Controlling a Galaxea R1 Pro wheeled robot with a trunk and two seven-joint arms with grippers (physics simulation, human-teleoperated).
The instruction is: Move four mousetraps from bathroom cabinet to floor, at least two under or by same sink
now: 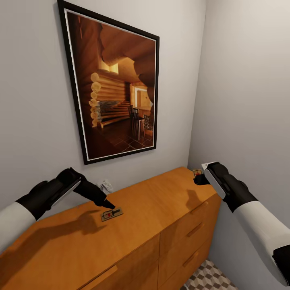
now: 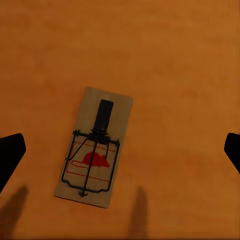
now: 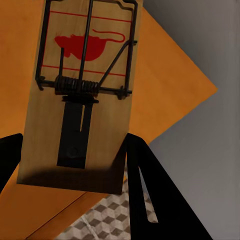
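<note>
One mousetrap (image 1: 112,214) lies flat on top of the orange-brown cabinet (image 1: 161,201). My left gripper (image 1: 105,204) hovers just above it. Seen from the left wrist, the mousetrap (image 2: 95,147) lies between the widely spread fingertips (image 2: 10,155), so the left gripper (image 2: 120,155) is open. My right gripper (image 1: 198,177) is at the cabinet's far right corner, shut on a second mousetrap (image 1: 197,173). From the right wrist, that mousetrap (image 3: 82,95) is clamped at its end in the right gripper (image 3: 74,145), lifted off the cabinet top (image 3: 20,60). The other mousetraps and the sink are out of view.
A large framed picture (image 1: 114,86) hangs on the wall behind the cabinet. A grey side wall (image 1: 249,100) stands close to the cabinet's right end. Drawer handles (image 1: 194,229) face front. Cube-patterned floor tiles (image 1: 209,278) lie below.
</note>
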